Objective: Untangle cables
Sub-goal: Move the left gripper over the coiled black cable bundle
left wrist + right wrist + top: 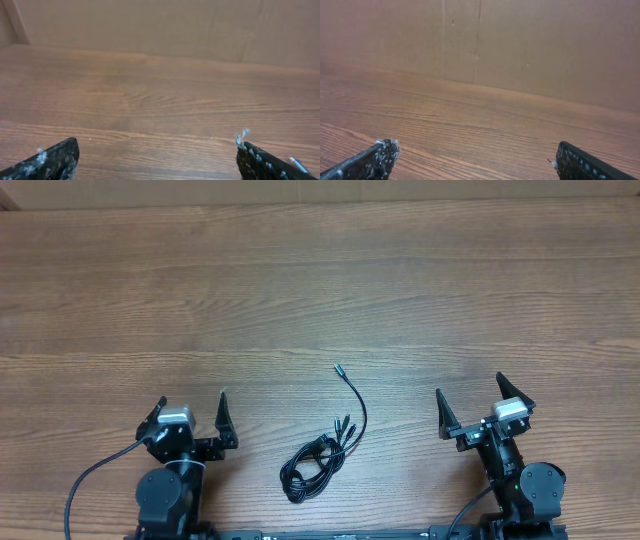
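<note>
The cables (318, 458) lie as a small tangled bundle of thin black cords on the wooden table, near the front edge between the two arms. One cord curves up from the bundle to a plug end (340, 368). Other small plug ends (345, 423) stick out at the bundle's top. My left gripper (192, 400) stands open to the left of the bundle, well apart from it. My right gripper (469, 387) stands open to the right, also apart. In the left wrist view my left gripper (156, 152) holds nothing, and in the right wrist view my right gripper (475, 152) holds nothing. One plug end shows at the lower right of the left wrist view; the cables are out of the right wrist view.
The wooden table (300, 270) stretches far ahead of both arms. A brown cardboard wall (530, 45) stands at its far edge. A thicker black wire (85, 480) loops from the left arm's base.
</note>
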{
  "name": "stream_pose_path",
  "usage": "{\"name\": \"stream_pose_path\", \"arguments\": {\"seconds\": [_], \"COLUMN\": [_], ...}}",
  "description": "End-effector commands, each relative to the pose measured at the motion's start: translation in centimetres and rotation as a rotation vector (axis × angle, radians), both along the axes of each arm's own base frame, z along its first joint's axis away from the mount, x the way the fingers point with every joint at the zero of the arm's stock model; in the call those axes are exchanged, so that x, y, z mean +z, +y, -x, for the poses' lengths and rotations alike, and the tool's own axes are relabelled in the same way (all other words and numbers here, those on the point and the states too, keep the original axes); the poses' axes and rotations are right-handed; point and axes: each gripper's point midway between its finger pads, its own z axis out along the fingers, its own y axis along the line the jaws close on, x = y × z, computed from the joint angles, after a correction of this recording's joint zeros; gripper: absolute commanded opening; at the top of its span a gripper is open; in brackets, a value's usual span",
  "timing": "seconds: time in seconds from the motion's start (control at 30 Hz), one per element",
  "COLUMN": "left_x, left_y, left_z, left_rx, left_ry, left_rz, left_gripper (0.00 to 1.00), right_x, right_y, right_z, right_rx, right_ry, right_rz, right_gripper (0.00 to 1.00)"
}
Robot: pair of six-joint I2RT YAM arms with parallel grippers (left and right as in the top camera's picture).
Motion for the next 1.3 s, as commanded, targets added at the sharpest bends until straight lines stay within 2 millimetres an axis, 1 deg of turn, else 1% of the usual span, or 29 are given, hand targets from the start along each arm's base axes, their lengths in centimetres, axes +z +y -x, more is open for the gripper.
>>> {"name": "stream_pose_path", "arguments": {"seconds": [0.0,0.17,0.37,0.5,0.63,0.7,0.77,0.83,0.9,1.0,1.13,1.2,1.27], "left_x": [3.1,4.8,9.4,11.8,13.9,14.9,15.3,15.3,14.7,13.3,10.4,8.6,7.1], "left_y": [-0.8,-2.6,-4.7,-6.6,-8.2,-8.6,-8.7,-8.7,-8.7,-8.6,-8.0,-7.7,-7.9], "left_z": [0.9,1.8,2.5,2.0,1.2,0.7,0.1,-0.6,-1.1,-1.4,-1.8,-1.7,-1.5], "left_rx": [-0.046,-0.154,-0.279,-0.399,-0.492,-0.519,-0.52,-0.523,-0.532,-0.536,-0.503,-0.479,-0.473], "left_ry": [-0.045,-0.049,-0.082,-0.043,0.047,0.109,0.177,0.255,0.34,0.474,0.663,0.762,0.839], "left_rz": [0.026,0.043,0.057,0.04,0.047,0.054,0.063,0.058,0.045,0.033,0.022,-0.002,-0.033], "left_gripper": [1.0,1.0,1.0,1.0,1.0,1.0,1.0,1.0,1.0,1.0,1.0,1.0,1.0], "right_x": [-0.2,-0.2,-0.2,-0.2,-0.2,-0.2,-0.2,-0.2,-0.2,-0.2,-0.2,-0.2,-0.2], "right_y": [-0.2,-0.2,-0.2,-0.2,-0.2,-0.2,-0.2,-0.2,-0.2,-0.2,-0.2,-0.2,-0.2], "right_z": [-0.1,-0.1,-0.1,-0.1,-0.1,-0.1,-0.1,-0.1,-0.1,-0.1,-0.1,-0.1,-0.1], "right_rx": [-0.013,-0.013,-0.013,-0.013,-0.013,-0.013,-0.013,-0.013,-0.013,-0.013,-0.013,-0.013,-0.013], "right_ry": [-0.003,-0.003,-0.003,-0.003,-0.003,-0.003,-0.003,-0.003,-0.003,-0.003,-0.003,-0.003,-0.003], "right_rz": [0.0,0.0,0.0,0.0,0.0,0.0,0.0,0.0,0.0,0.0,0.0,0.0,0.0], "right_gripper": [1.0,1.0,1.0,1.0,1.0,1.0,1.0,1.0,1.0,1.0,1.0,1.0,1.0]}}
